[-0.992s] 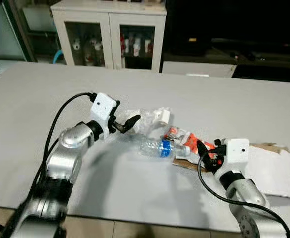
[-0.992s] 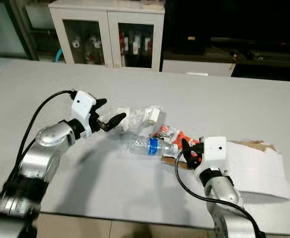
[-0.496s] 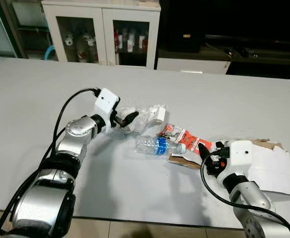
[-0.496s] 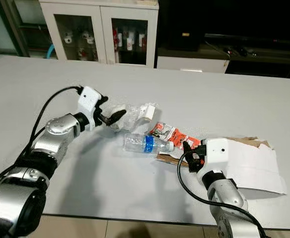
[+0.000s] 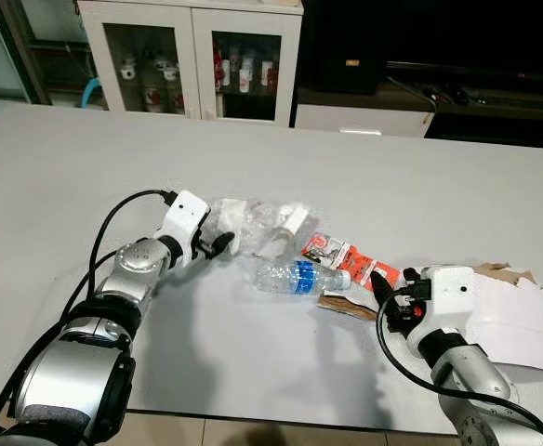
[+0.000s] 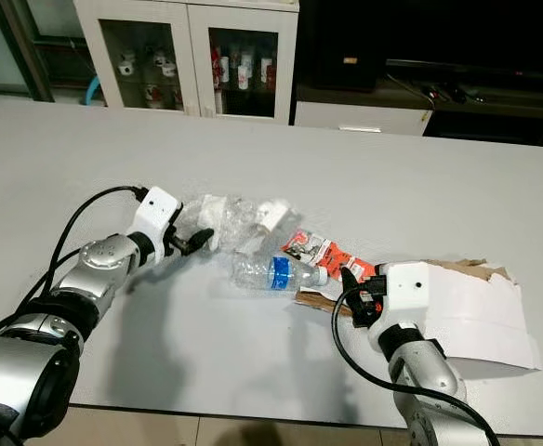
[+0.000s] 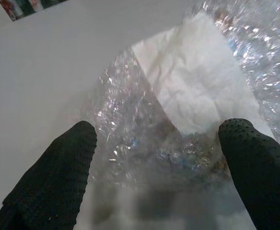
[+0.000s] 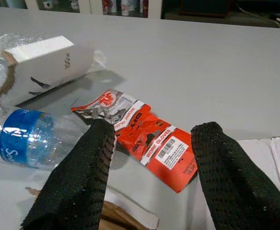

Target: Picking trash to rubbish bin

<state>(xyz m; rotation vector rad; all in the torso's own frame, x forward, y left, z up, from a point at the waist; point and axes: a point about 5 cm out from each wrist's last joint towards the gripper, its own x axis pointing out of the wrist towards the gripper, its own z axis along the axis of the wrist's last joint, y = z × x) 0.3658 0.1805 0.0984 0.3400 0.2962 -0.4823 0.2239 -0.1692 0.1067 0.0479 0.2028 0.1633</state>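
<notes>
A heap of trash lies mid-table: crumpled clear plastic wrap [image 5: 248,218] with white paper inside, a small white box [image 5: 295,221], a clear bottle with a blue label [image 5: 295,277] on its side, and an orange glove packet [image 5: 350,260]. My left gripper [image 5: 218,243] is low at the wrap's left edge, open, and the wrap [image 7: 154,143] lies between its fingers [image 7: 53,177]. My right gripper [image 5: 383,302] is open just short of the orange packet [image 8: 149,139], with nothing between its fingers [image 8: 231,182]. The bottle [image 8: 25,139] lies beside it.
Torn brown cardboard [image 5: 346,305] and a large white sheet [image 5: 513,316] lie under and beside the right arm. A white glass-door cabinet [image 5: 197,56] and a dark low unit [image 5: 439,84] stand beyond the table's far edge. The table's near edge [image 5: 253,409] is close.
My left gripper has dropped lower and drawn back to the wrap's left edge, still open. The right gripper has hardly moved. The camera has shifted a little.
</notes>
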